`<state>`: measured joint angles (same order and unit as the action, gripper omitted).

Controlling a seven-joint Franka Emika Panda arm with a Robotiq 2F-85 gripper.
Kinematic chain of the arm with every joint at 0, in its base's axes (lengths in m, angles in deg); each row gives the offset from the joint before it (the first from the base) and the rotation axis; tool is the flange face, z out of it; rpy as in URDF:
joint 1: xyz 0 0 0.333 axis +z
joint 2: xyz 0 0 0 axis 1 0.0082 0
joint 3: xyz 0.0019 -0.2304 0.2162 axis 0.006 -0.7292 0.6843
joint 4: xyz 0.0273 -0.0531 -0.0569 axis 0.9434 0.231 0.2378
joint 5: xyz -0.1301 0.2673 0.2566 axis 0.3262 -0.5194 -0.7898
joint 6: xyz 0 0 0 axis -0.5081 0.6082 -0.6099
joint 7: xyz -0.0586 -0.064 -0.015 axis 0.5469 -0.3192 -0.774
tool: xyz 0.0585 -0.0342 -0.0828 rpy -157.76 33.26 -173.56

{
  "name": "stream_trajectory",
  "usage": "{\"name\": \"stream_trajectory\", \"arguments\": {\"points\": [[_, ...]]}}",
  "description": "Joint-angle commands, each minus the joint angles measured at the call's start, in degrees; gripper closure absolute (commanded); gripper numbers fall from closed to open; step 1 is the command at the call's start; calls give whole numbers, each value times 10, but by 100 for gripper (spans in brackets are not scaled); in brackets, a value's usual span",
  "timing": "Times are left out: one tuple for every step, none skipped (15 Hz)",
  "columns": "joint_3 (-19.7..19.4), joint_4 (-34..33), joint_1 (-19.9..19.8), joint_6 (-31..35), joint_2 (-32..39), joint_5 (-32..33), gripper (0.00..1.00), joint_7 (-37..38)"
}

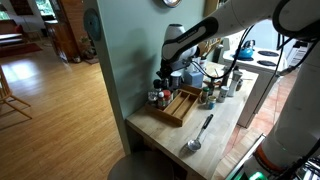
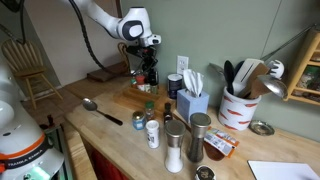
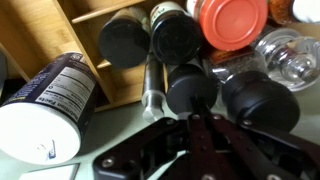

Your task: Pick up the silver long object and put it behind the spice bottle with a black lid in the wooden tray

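The silver long object, a metal spoon (image 1: 200, 132), lies on the wooden counter beside the tray, also in the exterior view (image 2: 100, 108); it is out of the wrist view. The wooden tray (image 1: 183, 108) has dividers and shows at the wrist view's top left (image 3: 40, 30). Several spice bottles with black lids (image 3: 125, 40) stand at its far end (image 1: 158, 97). My gripper (image 1: 166, 76) hangs just above these bottles (image 2: 148, 66), far from the spoon. Its fingers (image 3: 190, 118) look shut and empty, tips next to one black lid (image 3: 190, 88).
A white labelled canister (image 3: 45, 100), a red-lidded jar (image 3: 232, 22) and a glass jar (image 3: 285, 55) crowd the bottles. More shakers (image 2: 173, 145), a blue box (image 2: 190, 100) and a utensil crock (image 2: 238, 105) stand along the counter. The wall is close behind.
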<state>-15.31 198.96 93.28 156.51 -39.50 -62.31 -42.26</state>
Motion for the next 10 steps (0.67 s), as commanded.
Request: {"name": "stream_trajectory", "arguments": {"points": [[1, 8, 1, 0, -27, 2, 100, -12], [1, 7, 0, -3, -33, 0, 100, -13], [0, 5, 0, -13, -39, 1, 100, -9], [-1, 2, -1, -27, -44, 1, 100, -4], [-4, -2, -3, -52, -50, 3, 100, 4], [-6, -7, -5, -83, -56, 2, 100, 8], [-8, -8, -8, -108, -65, -1, 100, 9], [-11, -8, -11, -134, -76, -1, 100, 7], [-13, -9, -13, -166, -86, -9, 100, -7], [-17, -6, -16, -192, -101, 3, 74, 7]]}}
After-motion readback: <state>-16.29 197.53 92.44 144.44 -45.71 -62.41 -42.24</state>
